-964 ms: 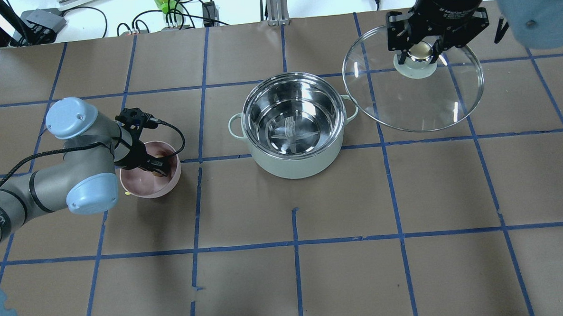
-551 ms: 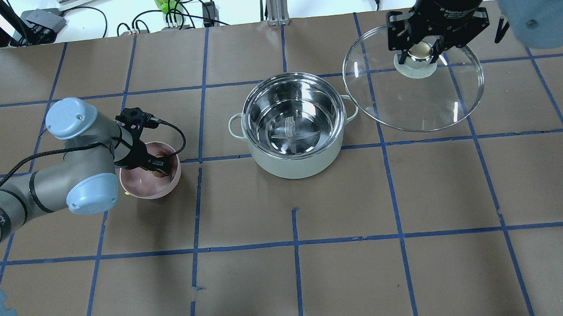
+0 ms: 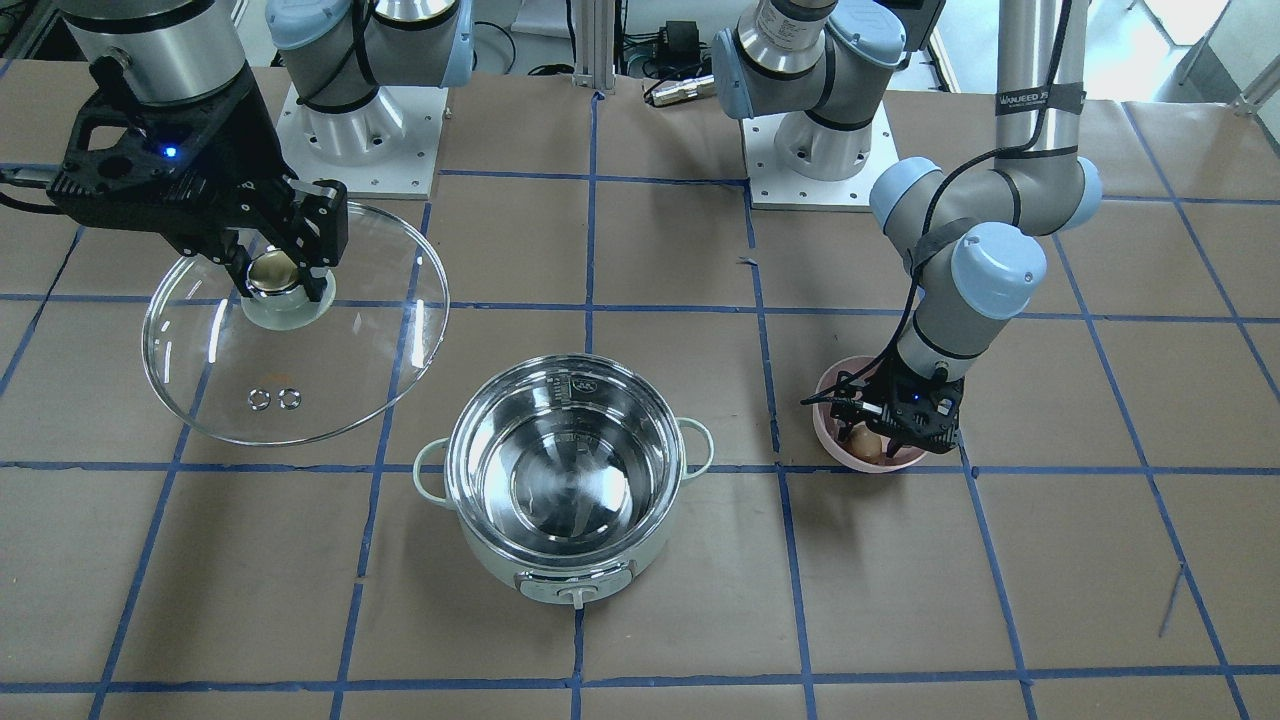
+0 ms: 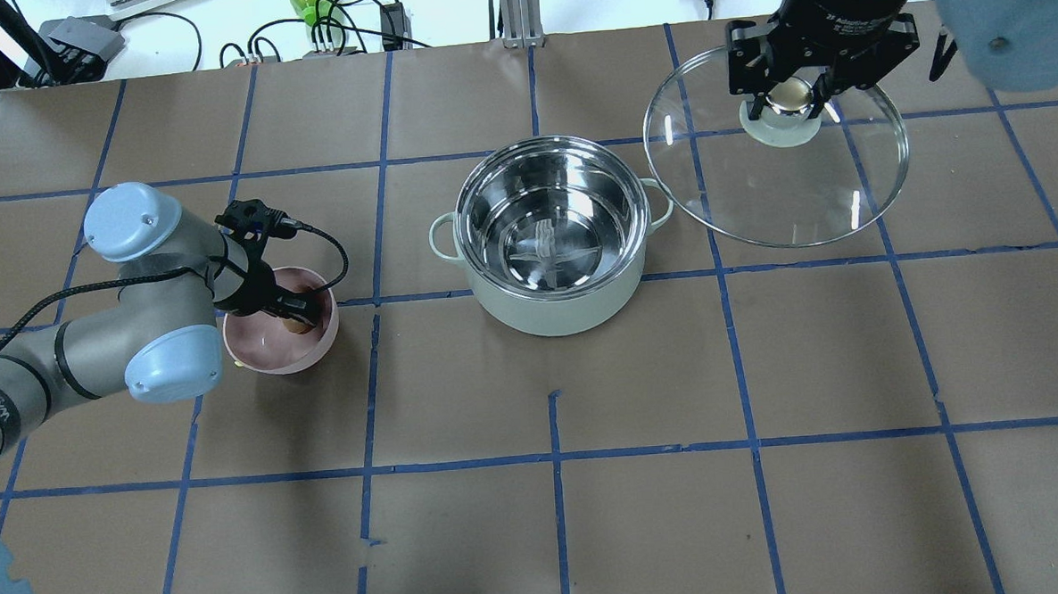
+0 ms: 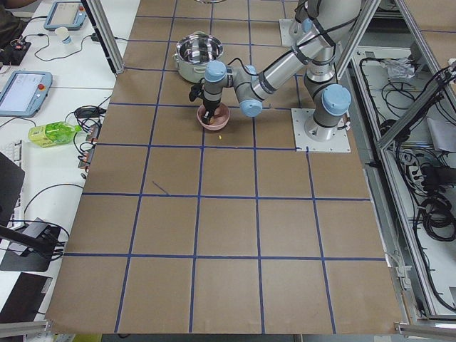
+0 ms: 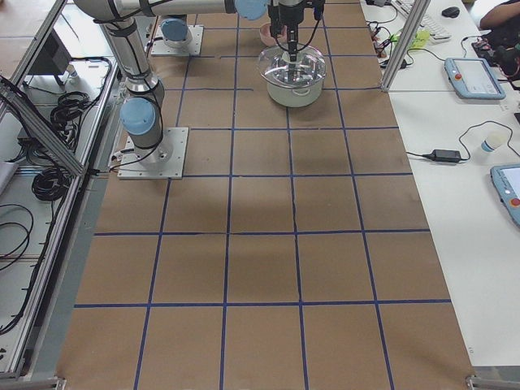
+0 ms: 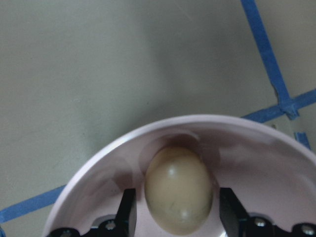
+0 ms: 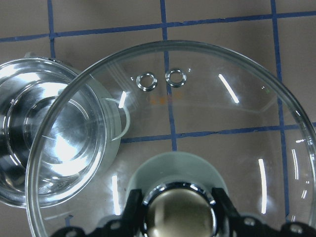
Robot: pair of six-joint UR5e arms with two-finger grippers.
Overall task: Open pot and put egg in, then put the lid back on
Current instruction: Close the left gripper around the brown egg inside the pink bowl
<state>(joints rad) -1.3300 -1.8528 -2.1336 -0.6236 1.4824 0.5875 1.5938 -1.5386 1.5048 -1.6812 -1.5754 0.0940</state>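
Over brown taped tabletop (image 4: 770, 501), our right gripper (image 4: 788, 100) clamps the clear glass lid (image 4: 784, 198); our left gripper (image 7: 177, 212), jaws parted, flanks the tan oval egg (image 7: 178, 192).

Inventory of the scene, by kind and number.

- **Table** (image 4: 675, 371): one, covered in brown sheets with a blue tape grid.
- **Robot arms:** two, the left arm (image 4: 128, 323) and the right arm (image 3: 160, 60).
- **Hands:** two, one per arm, the left hand (image 4: 296, 318) and the right hand (image 4: 788, 100). The wrist views show two fingers (image 7: 127, 217) on each.
- **Pot** (image 4: 565, 309): one, with two side handles (image 4: 442, 238) and one control knob (image 3: 577, 597).
- **Lid** (image 4: 783, 188): one, with one lid knob (image 3: 273, 275) and two vent rings (image 3: 260, 399).
- **Egg** (image 7: 178, 190): one.
- **Pink bowl** (image 4: 263, 344): one.
- **Green bottle** (image 5: 53, 132): one, on the side bench.
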